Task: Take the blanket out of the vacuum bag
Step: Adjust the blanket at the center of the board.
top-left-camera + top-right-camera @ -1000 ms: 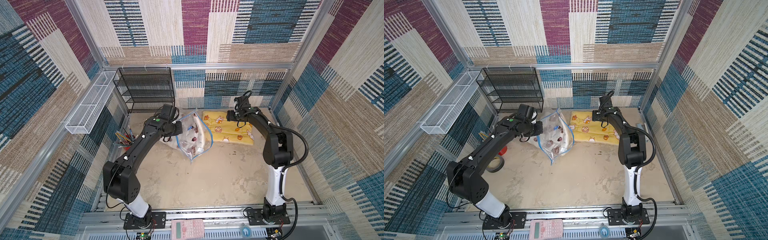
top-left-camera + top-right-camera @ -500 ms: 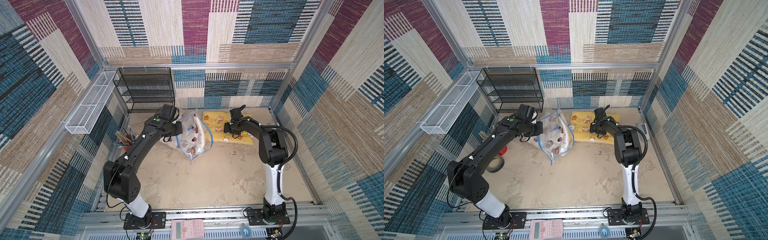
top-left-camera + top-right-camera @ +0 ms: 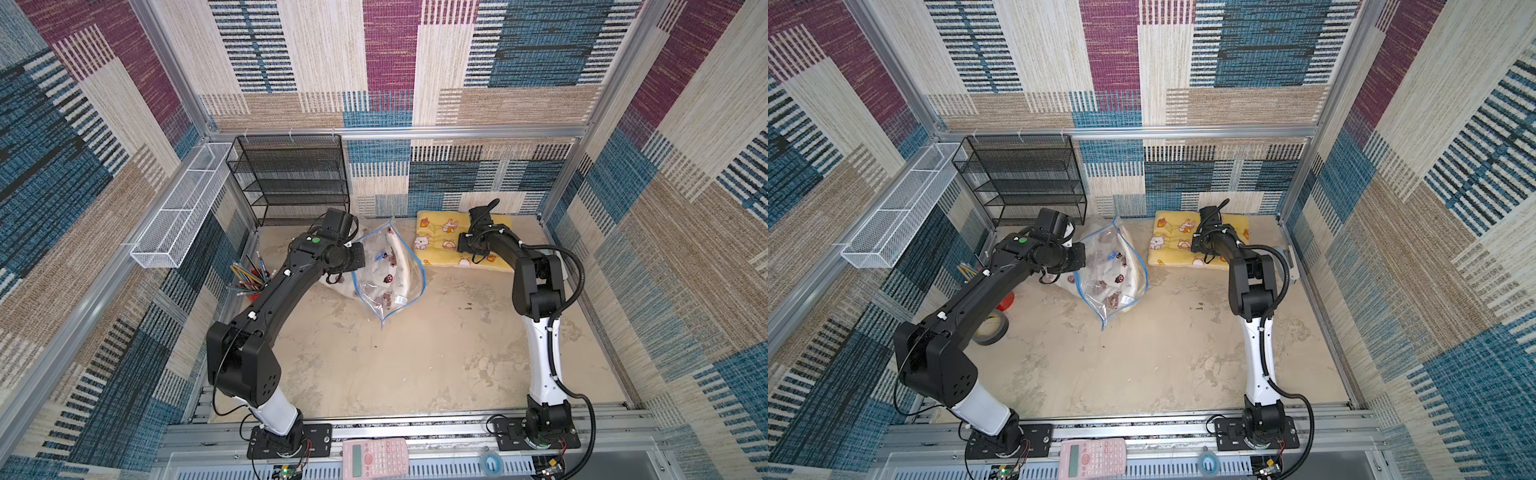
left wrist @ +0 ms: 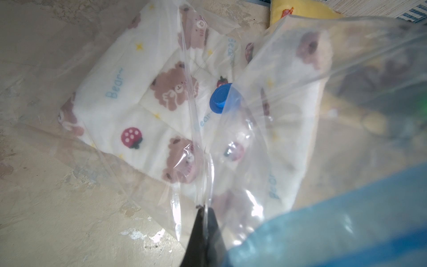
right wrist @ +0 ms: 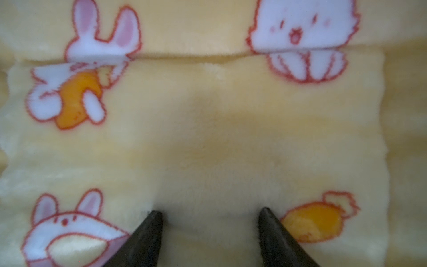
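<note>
Toward the back of the surface [image 3: 415, 353], the vacuum bag [image 3: 395, 291] is being held up by a pinch of film in the clenched left fingers [image 4: 204, 222]. Only thin film is being gripped, so it could be torn or lost, or the bear-print blanket [image 4: 129, 111] dragged along inside. Right fingers [image 5: 151, 222] are being held spread, grasping nothing, tips on the yellow blanket [image 5: 208, 115] just beside the bag, so the wrong cloth could be grabbed. Clear, crinkled, slack plastic is being seen, with a blue valve cap [image 4: 220, 98] and zip strip [image 4: 346, 219].
</note>
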### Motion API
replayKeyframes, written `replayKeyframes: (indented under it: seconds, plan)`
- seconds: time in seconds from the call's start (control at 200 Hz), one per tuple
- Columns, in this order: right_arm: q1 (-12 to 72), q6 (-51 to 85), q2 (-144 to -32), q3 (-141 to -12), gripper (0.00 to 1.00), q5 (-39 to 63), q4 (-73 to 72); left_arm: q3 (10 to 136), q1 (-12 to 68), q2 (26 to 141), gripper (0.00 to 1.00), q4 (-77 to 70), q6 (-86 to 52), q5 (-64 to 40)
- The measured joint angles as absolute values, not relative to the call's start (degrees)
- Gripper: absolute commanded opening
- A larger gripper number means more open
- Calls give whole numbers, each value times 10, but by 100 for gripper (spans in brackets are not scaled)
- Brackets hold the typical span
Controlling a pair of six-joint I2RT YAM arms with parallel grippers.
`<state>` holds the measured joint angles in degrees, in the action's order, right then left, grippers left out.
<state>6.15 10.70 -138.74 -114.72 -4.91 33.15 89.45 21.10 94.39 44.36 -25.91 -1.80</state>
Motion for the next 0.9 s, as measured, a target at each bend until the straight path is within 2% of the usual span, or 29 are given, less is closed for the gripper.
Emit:
replayKeyframes:
  seconds: [0.265,0.376,0.601,0.902]
  plan:
    - [28,64,-1401,-1204,69,-59,373,894,211,944,0,444,-259,-17]
    - [23,65,-1367,-1177,70,-51,362,894,211,944,0,444,-259,-17]
    - [43,110,-1185,-1068,69,31,297,894,211,947,0,444,-259,-17]
    - [140,173,-896,-791,60,121,141,894,210,948,0,443,-259,-20]
